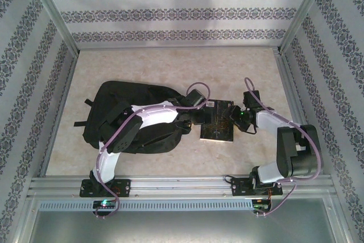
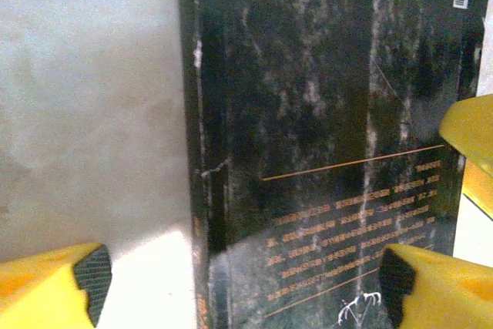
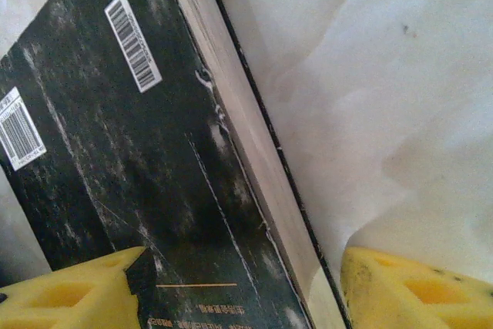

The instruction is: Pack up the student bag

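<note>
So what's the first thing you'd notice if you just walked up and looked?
Probably the dark book lying flat in the middle of the table, with the left gripper and right gripper open at its two side edges. Next, the big black backpack to its left, with the left arm reaching across it.

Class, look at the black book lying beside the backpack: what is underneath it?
The black book lies flat on the pale table; tabletop shows along its spine and its page edge. Whatever sits directly beneath the cover is hidden by the book.
</note>
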Controlling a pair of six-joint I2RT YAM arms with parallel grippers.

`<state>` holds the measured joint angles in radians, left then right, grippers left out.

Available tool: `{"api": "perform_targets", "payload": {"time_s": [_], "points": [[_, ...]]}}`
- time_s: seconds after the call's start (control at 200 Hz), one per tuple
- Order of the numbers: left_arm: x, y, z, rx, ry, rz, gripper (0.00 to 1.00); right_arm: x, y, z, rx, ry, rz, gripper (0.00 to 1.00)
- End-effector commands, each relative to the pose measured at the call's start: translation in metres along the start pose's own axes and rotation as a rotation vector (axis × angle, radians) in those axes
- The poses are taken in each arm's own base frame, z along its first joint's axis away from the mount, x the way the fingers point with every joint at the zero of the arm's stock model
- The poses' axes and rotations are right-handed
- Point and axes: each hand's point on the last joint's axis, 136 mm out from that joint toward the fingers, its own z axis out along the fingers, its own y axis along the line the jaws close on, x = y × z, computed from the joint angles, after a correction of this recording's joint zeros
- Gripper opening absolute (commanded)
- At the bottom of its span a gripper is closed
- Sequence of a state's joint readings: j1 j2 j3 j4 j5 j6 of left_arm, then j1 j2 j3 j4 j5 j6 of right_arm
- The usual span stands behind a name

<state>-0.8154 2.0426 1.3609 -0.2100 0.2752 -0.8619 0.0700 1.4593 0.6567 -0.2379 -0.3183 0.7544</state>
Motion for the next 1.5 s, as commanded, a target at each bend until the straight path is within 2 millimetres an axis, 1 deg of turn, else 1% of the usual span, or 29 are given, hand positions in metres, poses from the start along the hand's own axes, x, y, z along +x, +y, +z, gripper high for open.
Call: {"api": "perform_targets", "payload": {"time_s": [0.0, 0.125, 0.265, 0.325, 0.475, 0.55, 0.64, 0.744, 0.859, 0.884, 0.934, 0.999, 1.099, 1.144, 1.174, 1.299, 1.364, 1.494], "points": [[0.006, 0.002, 0.019, 0.079, 0.037, -0.035, 0.83, 0.011, 0.016, 0.01, -0.057, 0.059, -0.055, 0.62], [0.008, 0.0, 0.023, 0.113, 0.061, -0.036, 0.73, 0.02, 0.025, 0.008, -0.085, 0.075, -0.077, 0.57], [0.011, -0.001, 0.025, 0.129, 0.084, -0.024, 0.59, 0.029, 0.043, -0.008, -0.135, 0.06, -0.12, 0.51], [0.012, 0.0, 0.026, 0.132, 0.087, -0.024, 0.55, 0.033, 0.049, -0.014, -0.151, 0.06, -0.139, 0.48], [0.015, 0.002, 0.028, 0.135, 0.103, -0.024, 0.48, 0.038, 0.058, -0.025, -0.176, 0.068, -0.156, 0.43], [0.014, 0.002, 0.027, 0.133, 0.104, -0.021, 0.46, 0.039, 0.061, -0.029, -0.187, 0.065, -0.162, 0.41], [0.014, 0.003, 0.026, 0.136, 0.105, -0.02, 0.46, 0.041, 0.064, -0.029, -0.212, 0.078, -0.161, 0.38], [0.014, 0.004, 0.025, 0.135, 0.107, -0.02, 0.45, 0.043, 0.063, -0.024, -0.217, 0.096, -0.152, 0.27], [0.01, 0.003, 0.018, 0.132, 0.098, -0.012, 0.44, 0.042, 0.052, -0.016, -0.163, 0.105, -0.142, 0.01], [0.009, 0.004, 0.016, 0.126, 0.096, -0.008, 0.44, 0.042, 0.05, -0.015, -0.153, 0.103, -0.14, 0.0], [0.005, 0.005, 0.009, 0.108, 0.085, 0.01, 0.47, 0.04, 0.048, -0.016, -0.146, 0.094, -0.14, 0.0], [-0.002, 0.007, -0.004, 0.084, 0.061, 0.029, 0.57, 0.038, 0.048, -0.021, -0.146, 0.073, -0.147, 0.0], [-0.014, 0.006, -0.028, 0.05, 0.025, 0.065, 0.71, 0.031, 0.053, -0.037, -0.148, 0.021, -0.164, 0.0], [-0.018, 0.004, -0.04, 0.043, 0.01, 0.079, 0.75, 0.028, 0.056, -0.045, -0.157, -0.004, -0.169, 0.0], [-0.022, -0.001, -0.049, 0.05, -0.001, 0.092, 0.77, 0.026, 0.059, -0.051, -0.168, -0.019, -0.172, 0.0], [-0.031, -0.022, -0.086, 0.076, -0.044, 0.148, 0.81, 0.018, 0.073, -0.077, -0.224, -0.081, -0.18, 0.0], [-0.038, -0.032, -0.108, 0.089, -0.085, 0.17, 0.82, 0.015, 0.082, -0.093, -0.255, -0.114, -0.191, 0.0], [-0.048, -0.041, -0.148, 0.08, -0.166, 0.214, 0.83, 0.012, 0.104, -0.125, -0.353, -0.182, -0.222, 0.0]]}}
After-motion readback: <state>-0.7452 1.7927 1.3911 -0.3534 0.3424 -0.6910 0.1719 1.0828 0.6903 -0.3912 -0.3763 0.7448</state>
